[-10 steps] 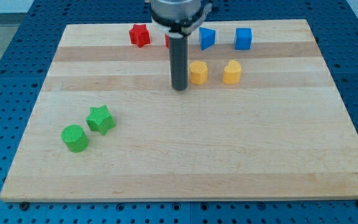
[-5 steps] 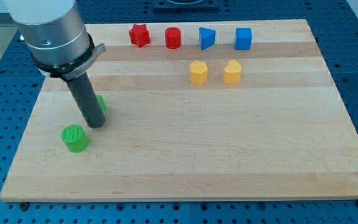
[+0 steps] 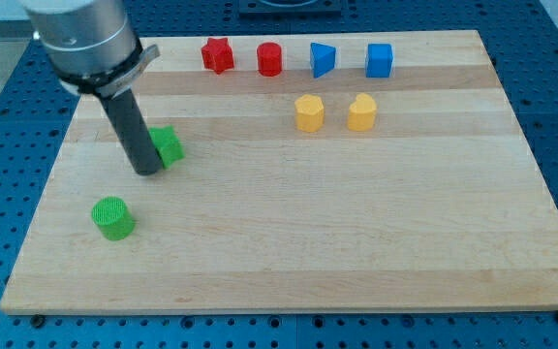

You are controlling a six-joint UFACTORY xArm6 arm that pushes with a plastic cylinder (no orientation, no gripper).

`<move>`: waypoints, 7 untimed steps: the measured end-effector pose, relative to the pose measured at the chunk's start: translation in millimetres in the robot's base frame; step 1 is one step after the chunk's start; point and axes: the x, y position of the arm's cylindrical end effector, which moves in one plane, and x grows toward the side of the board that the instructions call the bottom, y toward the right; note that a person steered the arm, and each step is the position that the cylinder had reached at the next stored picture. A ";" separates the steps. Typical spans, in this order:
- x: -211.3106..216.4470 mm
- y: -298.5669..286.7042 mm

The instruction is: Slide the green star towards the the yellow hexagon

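The green star lies at the board's left, partly hidden behind my rod. My tip rests on the board just left of and below the star, touching it. The yellow hexagon sits at the upper middle, well to the star's right and a little above it. A second yellow block stands just right of the hexagon.
A green cylinder sits at the lower left, below my tip. Along the view's top stand a red star, a red cylinder, a blue block and a blue cube.
My tip crossed from beside the yellow hexagon to the board's left, behind the green star. The star has slid up and right. The green cylinder shifted slightly.
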 end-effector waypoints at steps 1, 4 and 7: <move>-16.0 1.2; -24.4 14.3; -91.5 29.5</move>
